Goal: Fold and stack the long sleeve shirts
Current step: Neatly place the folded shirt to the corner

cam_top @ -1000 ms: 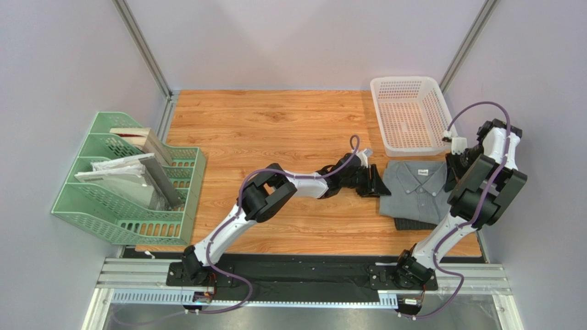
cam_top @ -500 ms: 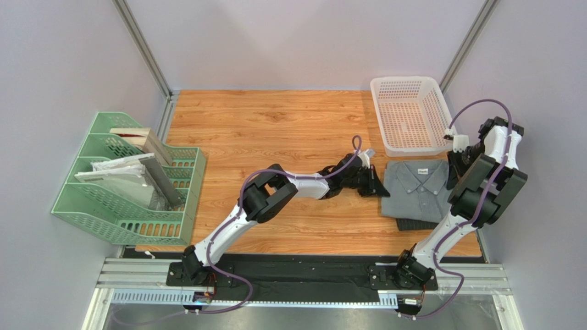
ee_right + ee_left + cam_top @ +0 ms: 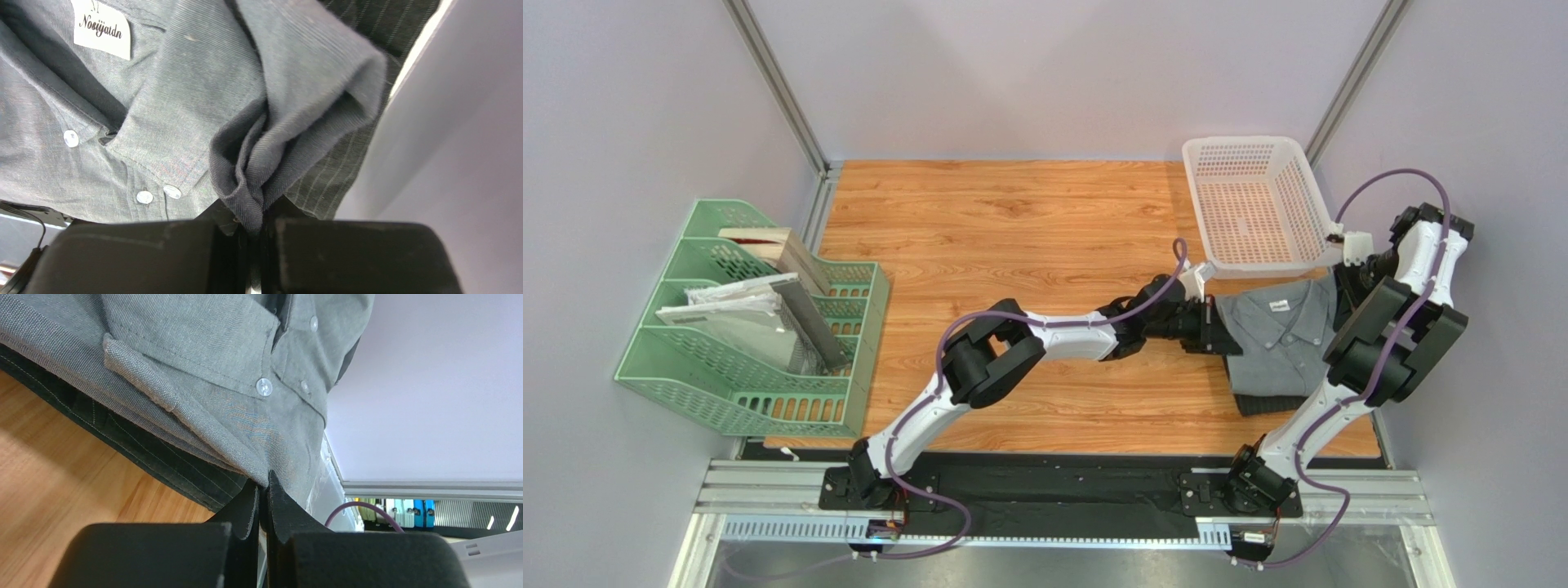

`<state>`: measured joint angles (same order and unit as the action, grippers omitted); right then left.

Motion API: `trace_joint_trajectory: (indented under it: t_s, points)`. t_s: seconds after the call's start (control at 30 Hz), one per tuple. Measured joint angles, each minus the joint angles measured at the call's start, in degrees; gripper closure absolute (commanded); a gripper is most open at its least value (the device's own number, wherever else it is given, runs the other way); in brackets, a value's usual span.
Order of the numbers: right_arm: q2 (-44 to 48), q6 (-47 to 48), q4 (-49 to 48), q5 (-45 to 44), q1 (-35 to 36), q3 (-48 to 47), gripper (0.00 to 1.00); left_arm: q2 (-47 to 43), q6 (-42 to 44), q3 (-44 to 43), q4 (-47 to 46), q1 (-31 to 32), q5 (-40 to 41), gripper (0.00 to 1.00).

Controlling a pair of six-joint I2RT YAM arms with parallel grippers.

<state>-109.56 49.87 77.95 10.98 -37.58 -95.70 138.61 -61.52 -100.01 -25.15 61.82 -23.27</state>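
While grey shirt (image 3: 1277, 325) is pinched at opp. edges by left tool (image 3: 265, 485) & right tool (image 3: 256, 228), it is held crosswise betw. them.

White neck label (image 3: 101, 29) sitting inside collar of grey shirt (image 3: 184, 92), showing "Nosiijatdn" in dark slanted script; single letter above it, cut by top edge of right wrist view, looking like "M", not certain. Other views giving nothing legible
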Motion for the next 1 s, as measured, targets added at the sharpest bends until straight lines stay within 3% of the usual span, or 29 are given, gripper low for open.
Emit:
trace_joint_trajectory:
  t_s: [0.5,0.83,0.9,0.93,0.97,1.0]
  points:
    - [-4.0,2.0,1.5,-0.4,-2.1,-5.1,1.0,0.9,3.2,-4.0,1.3,1.3,1.6,1.0]
    - [-4.4,2.2,0.0,-1.7,-2.1,0.1,1.0,7.1,4.3,-6.3,4.0,2.2,2.4,1.0]
    - [-4.4,2.2,-0.6,-2.2,-2.1,1.2,0.91,7.2,4.6,-6.3,4.4,2.2,2.6,0.8]
    - [-4.4,2.2,-0.9,-2.4,-2.1,1.7,0.77,7.2,4.9,-6.3,4.5,2.2,2.6,0.7]
    - [-4.4,2.1,-0.9,-2.6,-2.1,2.0,0.72,7.2,5.0,-6.3,4.3,2.2,2.8,0.58]
    - [-4.4,1.8,-0.9,-2.9,-2.2,2.3,0.67,7.2,5.2,-6.2,4.2,2.2,2.9,0.54]
